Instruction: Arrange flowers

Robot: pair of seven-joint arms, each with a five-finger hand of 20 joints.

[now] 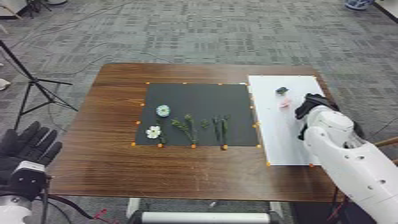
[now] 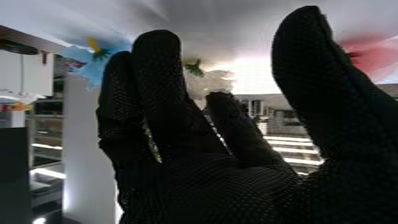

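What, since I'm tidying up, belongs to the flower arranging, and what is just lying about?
For the job:
- white flower, pale round bloom and green stems, on the dark mat
- pink flower, on the white board

Apparently unrelated, on the floor:
- black tripod
- blue-and-white pot

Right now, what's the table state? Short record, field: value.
left_hand: open, beside table's left edge
right_hand: open, at the white board
dark_mat: mid-table, holds pale blue flower, white flower, green sprigs
white_board: right of mat, holds blue flower, pink flower
nearest_right_hand: pink flower, of those two
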